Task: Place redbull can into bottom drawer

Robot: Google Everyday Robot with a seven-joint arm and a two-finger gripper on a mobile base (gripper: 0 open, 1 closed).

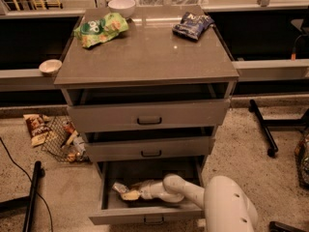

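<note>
Now | step: placing, gripper [127, 195] low inside open bottom drawer [145, 215], redbull can [119, 187] at its tip | grip: cannot tell | next: release can, withdraw clear of drawer front.

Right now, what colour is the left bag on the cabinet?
The bag is green, in the camera view. The gripper is in the bottom drawer.

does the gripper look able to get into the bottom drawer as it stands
Probably yes: the bottom drawer is pulled out, open on top, and the gripper is down inside it, left of middle.
</note>
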